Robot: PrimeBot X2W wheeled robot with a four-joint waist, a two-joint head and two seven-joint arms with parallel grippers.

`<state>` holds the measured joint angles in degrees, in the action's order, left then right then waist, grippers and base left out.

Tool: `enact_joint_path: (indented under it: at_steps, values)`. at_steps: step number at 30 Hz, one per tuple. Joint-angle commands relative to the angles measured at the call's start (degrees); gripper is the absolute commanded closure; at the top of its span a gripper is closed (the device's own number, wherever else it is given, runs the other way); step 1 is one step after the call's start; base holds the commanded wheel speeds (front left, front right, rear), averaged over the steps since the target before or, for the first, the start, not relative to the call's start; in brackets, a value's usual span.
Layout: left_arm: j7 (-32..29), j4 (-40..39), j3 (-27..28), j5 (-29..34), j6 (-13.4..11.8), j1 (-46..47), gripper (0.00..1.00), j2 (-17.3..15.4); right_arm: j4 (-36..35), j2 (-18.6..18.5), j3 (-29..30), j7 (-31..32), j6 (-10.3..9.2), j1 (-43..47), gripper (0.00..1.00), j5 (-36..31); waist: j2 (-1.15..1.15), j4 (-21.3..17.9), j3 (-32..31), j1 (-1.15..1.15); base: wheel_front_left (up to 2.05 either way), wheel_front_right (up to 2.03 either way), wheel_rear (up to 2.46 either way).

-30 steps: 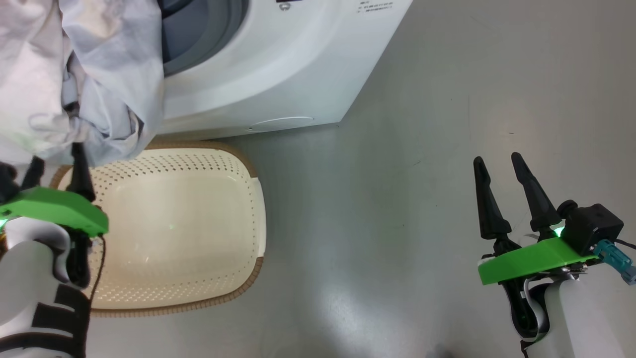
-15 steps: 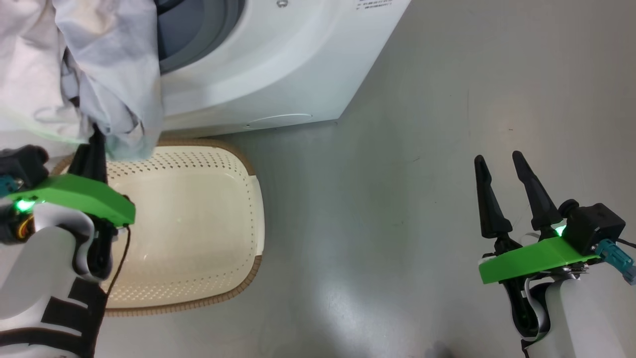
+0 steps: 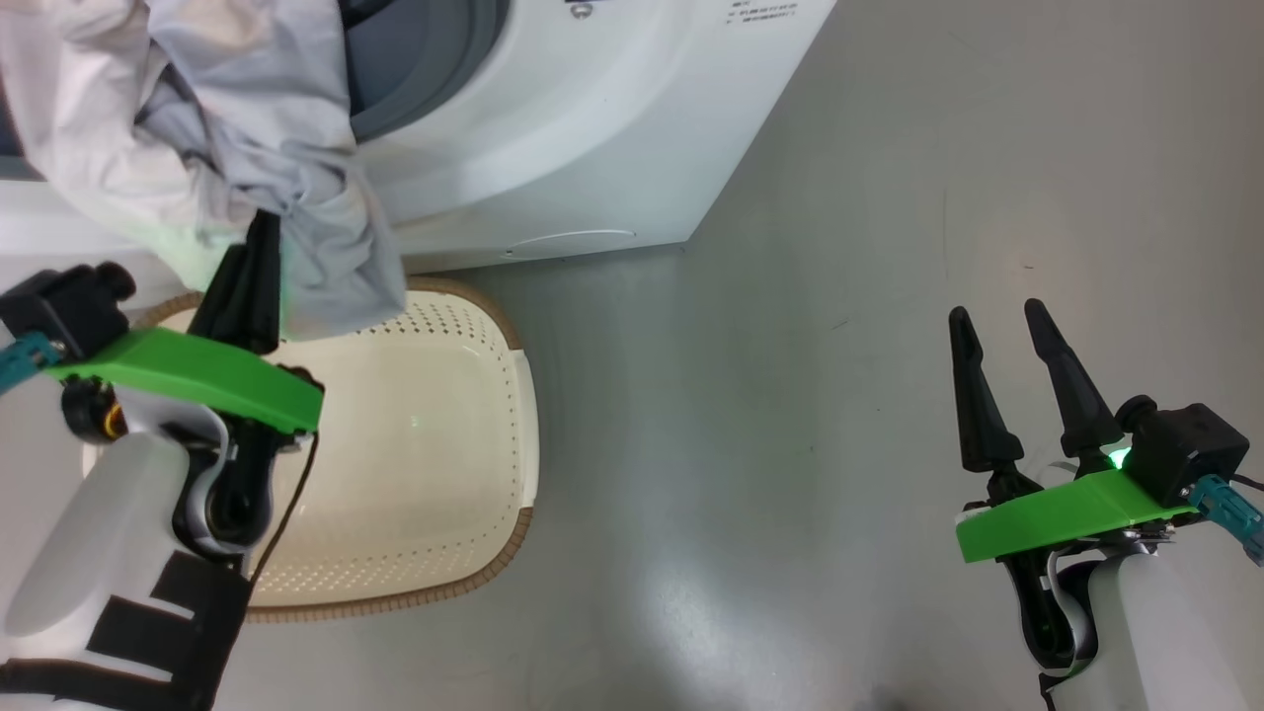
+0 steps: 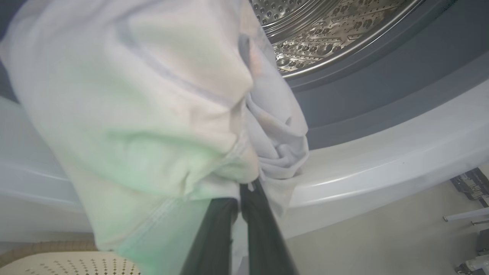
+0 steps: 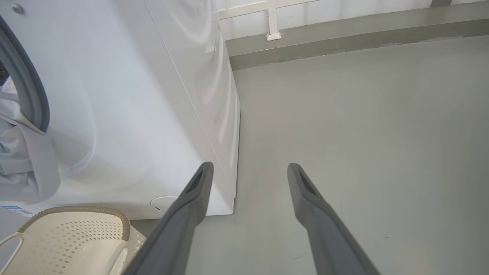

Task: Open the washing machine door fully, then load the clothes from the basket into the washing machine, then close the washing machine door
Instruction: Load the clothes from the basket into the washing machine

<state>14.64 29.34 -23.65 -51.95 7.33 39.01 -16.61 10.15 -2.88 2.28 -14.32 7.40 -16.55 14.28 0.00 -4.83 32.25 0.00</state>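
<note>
The washing machine (image 3: 592, 148) stands on a grey floor (image 3: 790, 395), with its opening uncovered. In the left wrist view, the steel perforated drum (image 4: 324, 34) and the grey gasket (image 4: 363, 88) are exposed. The basket (image 3: 425, 474) sits on the floor just beside the machine front, below the opening. A round cover (image 3: 568, 242) is set low on the front panel. In the right wrist view, a blue label (image 5: 15, 209) is visible at the lower corner.

The clothes (image 3: 197, 128), a pale white and grey bundle, hang in front of the opening's lower left part. They screen part of the gasket and the front rim. Their lower folds reach down over the basket's far edge.

The left gripper (image 3: 259, 237) is above the basket, with its fingers pressed together. The fingertips are buried in a gathered fold of the clothes, and it grips that fold. The right gripper (image 3: 994, 311) is well apart to the right, above bare floor. Its fingers are spread wide and hold nothing.
</note>
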Motion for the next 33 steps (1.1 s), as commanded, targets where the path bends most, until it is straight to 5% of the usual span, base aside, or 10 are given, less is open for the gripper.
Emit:
enact_joint_path:
  at_steps: [1,14,33]
  values:
    - [0.36,-2.59,1.37,-1.20,0.15,-0.55,1.00,-2.61,-1.38,0.01,-1.15,-0.68,0.09,-0.12,0.00,0.23,0.00,0.13,-0.07,0.00,0.00,0.00,0.00]
    - [0.36,-8.45,4.99,-10.81,0.15,5.14,1.00,-5.85,-1.23,0.01,-1.13,-0.68,0.09,-0.15,0.00,0.18,0.00,0.17,-0.35,0.00,0.00,0.00,0.00]
    - [0.36,20.09,-8.79,-5.39,0.15,28.07,1.00,-7.11,-0.86,0.01,-3.01,-0.68,0.09,0.16,0.00,1.58,0.00,-2.31,-0.70,0.00,0.00,0.00,0.00]
